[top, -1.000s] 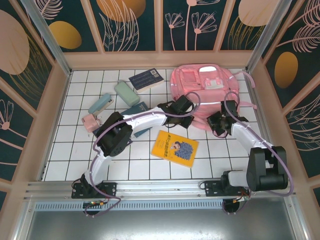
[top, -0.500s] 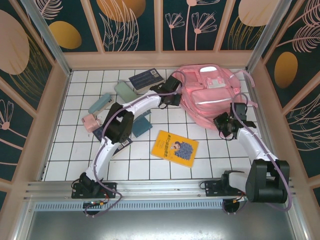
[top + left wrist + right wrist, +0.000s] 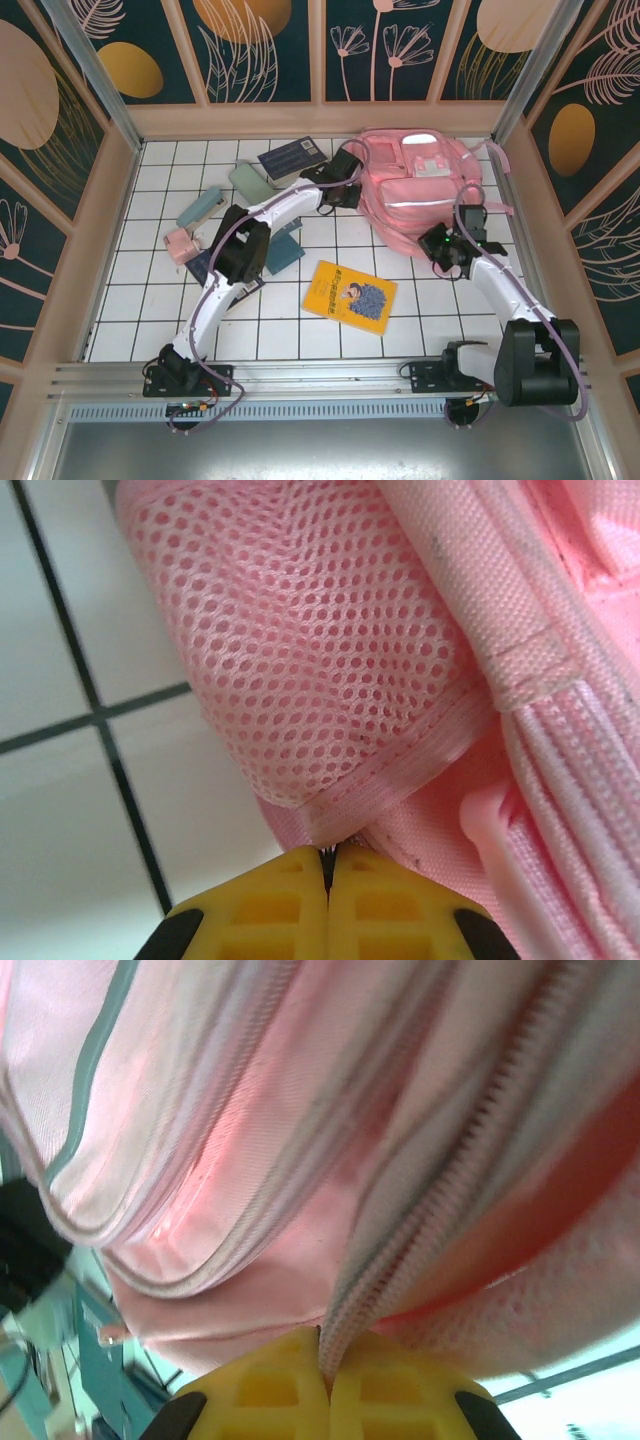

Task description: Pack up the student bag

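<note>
Nearest us, a yellow book (image 3: 350, 296) lies flat on the white tiled table (image 3: 130, 320). Beyond it to the right, we find the right pincer (image 3: 325, 1345) pressed together on the zip (image 3: 440, 1190) of the student bag (image 3: 420, 195). Farther off and to the left, the left pincer (image 3: 328, 855) pinches the bag's edge just below its mesh pocket (image 3: 310, 650). The bag sits bulked up at the far right of the table.

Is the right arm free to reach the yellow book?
Probably not yet: the right fingers are shut on the student bag at its zipper. The yellow book lies uncovered on the tiles, so after letting go it looks reachable.
</note>
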Robot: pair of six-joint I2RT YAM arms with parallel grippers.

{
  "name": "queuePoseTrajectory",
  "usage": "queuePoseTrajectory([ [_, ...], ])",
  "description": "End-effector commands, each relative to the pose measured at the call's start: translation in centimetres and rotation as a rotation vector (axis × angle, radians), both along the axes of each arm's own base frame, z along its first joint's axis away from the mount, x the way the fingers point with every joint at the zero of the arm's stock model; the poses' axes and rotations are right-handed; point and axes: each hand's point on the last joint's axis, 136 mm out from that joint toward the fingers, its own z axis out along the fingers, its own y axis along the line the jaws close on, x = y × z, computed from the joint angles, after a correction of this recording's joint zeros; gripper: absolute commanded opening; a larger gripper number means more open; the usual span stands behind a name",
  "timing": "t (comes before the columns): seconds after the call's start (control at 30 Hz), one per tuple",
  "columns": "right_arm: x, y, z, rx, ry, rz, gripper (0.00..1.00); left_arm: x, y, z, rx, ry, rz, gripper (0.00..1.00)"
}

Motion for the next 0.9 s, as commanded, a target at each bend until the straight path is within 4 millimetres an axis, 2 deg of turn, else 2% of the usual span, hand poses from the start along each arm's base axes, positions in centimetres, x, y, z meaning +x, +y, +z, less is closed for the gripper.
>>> queuePoseTrajectory([
  [0.0, 0.9, 5.8, 3.2, 0.061, -0.117, 0.189, 0.0, 3.1, 1.4, 1.8, -0.024, -0.064, 0.066, 0.0],
  [0.2, 1.4, 13.6, 3.7, 0.105, -0.143, 0.375, 0.0, 4.1, 0.3, 1.6, -0.029, -0.099, 0.019, 0.0],
  [0.33, 2.7, 18.5, 4.0, 0.137, -0.168, 0.463, 0.0, 5.0, 0.2, 1.1, -0.01, -0.137, -0.012, 0.0],
  [0.5, 5.9, 21.8, 2.9, 0.144, -0.156, 0.492, 0.0, 6.5, 0.8, 1.7, -0.049, -0.163, -0.005, 0.0],
  [0.53, 5.9, 23.1, 2.8, 0.152, -0.157, 0.518, 0.0, 6.8, 1.0, 1.9, -0.067, -0.158, -0.004, 0.01],
  [0.63, 7.0, 24.5, 2.4, 0.164, -0.172, 0.542, 0.0, 7.3, 1.9, 3.4, -0.097, -0.158, 0.006, 0.2],
  [0.73, 7.7, 25.0, 2.0, 0.148, -0.165, 0.554, 0.0, 7.3, 3.0, 5.4, -0.084, -0.178, 0.018, 0.35],
  [0.77, 7.8, 25.1, 1.9, 0.142, -0.166, 0.561, 0.05, 7.2, 3.5, 6.0, -0.075, -0.186, 0.024, 0.38],
  [0.83, 8.1, 25.1, 2.2, 0.118, -0.171, 0.576, 0.23, 6.9, 4.6, 7.5, -0.053, -0.203, 0.041, 0.45],
  [0.87, 8.2, 25.0, 2.4, 0.106, -0.176, 0.58, 0.28, 6.6, 5.1, 8.0, -0.041, -0.207, 0.049, 0.48],
])
